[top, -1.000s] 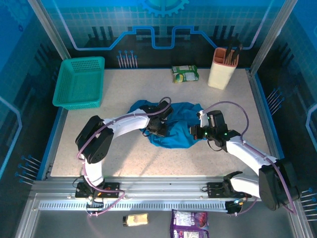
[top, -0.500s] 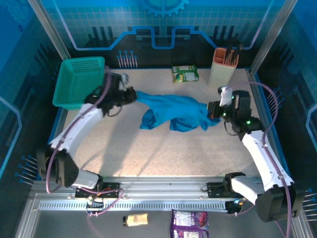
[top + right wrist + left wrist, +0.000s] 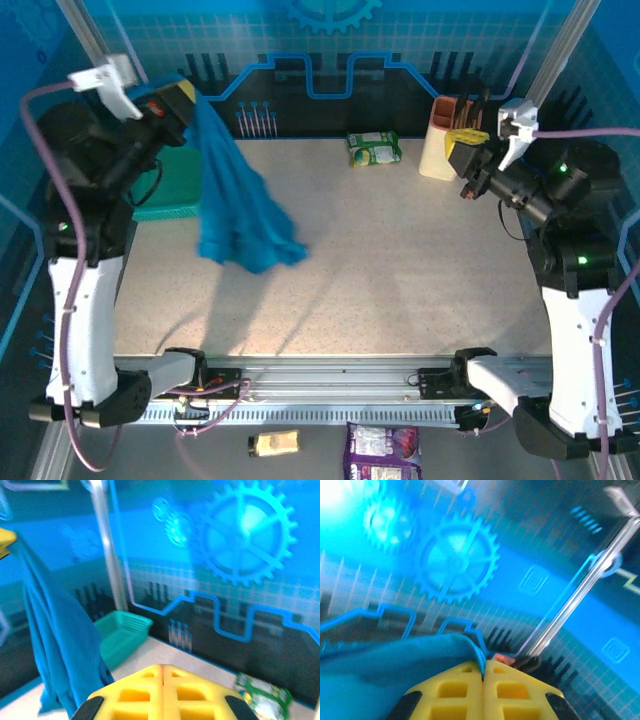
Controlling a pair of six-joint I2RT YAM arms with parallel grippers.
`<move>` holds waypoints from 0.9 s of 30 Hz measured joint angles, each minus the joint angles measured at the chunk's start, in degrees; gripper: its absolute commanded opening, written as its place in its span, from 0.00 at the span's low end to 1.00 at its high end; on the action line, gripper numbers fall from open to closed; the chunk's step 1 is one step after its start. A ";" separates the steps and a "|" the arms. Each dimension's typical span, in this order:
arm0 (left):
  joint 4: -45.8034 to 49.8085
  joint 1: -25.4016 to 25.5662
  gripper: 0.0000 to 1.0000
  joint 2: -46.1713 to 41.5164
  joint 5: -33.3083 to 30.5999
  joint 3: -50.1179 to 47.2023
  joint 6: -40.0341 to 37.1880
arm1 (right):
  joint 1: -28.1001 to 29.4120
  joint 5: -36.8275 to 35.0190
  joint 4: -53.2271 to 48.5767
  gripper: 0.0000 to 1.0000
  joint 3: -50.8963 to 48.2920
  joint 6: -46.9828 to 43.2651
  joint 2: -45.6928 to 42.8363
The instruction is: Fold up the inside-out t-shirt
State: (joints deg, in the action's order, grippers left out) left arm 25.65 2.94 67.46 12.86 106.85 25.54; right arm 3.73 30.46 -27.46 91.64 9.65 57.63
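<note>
Top view, t-shirt: the inside-out t-shirt (image 3: pixel 238 215) hangs in a bunched strip from the raised left arm, over the left side of the desk (image 3: pixel 400 260) and just in front of the basket. I cannot tell whether its lower end touches the surface.
Top view, left jaws: closed on one edge of the t-shirt.
Top view, right jaws: pressed together on nothing, held high near the holder and well apart from the t-shirt.
Top view, basket: the teal mesh basket (image 3: pixel 168 190) sits at the far left, partly hidden by arm and t-shirt. What it holds cannot be told here.
Top view, holder: the beige holder (image 3: pixel 440 145) at the far right carries dark-handled tools upright. A green packet (image 3: pixel 373 148) lies near it on the desk, in no container.
Left wrist view, grip: the yellow jaws meet with a thin fold of the t-shirt (image 3: pixel 385 667) pinched between them.
Left wrist view, advice: the hold looks narrow, so slow travel without jerks seems wise, lest the edge slip free.
Right wrist view, jaws: shut and empty, facing the hanging t-shirt (image 3: pixel 50 635).
Right wrist view, basket: the basket (image 3: pixel 122 632) beyond the t-shirt shows no contents that I can make out.
Right wrist view, next move: the right jaws should probably open and take a second edge level with the left hold. Both arms could then draw apart so the t-shirt spreads before being laid flat, away from basket and packet (image 3: pixel 262 697).
</note>
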 measured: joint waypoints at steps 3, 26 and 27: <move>-0.61 0.07 0.00 1.44 1.22 5.25 0.00 | 0.04 2.91 1.60 0.00 -1.18 1.55 -0.61; 6.34 39.34 0.41 35.98 11.58 -7.65 -4.52 | 3.04 -10.73 -3.65 0.27 -20.31 2.80 2.73; 5.90 38.71 0.41 34.60 10.75 -9.86 -4.46 | 3.69 -11.67 -4.09 0.27 -20.96 2.86 3.61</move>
State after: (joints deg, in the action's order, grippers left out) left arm 31.55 41.65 102.06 23.62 96.99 21.08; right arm 7.42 18.79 -31.55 70.67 12.51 61.23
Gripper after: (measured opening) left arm 0.408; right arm 0.268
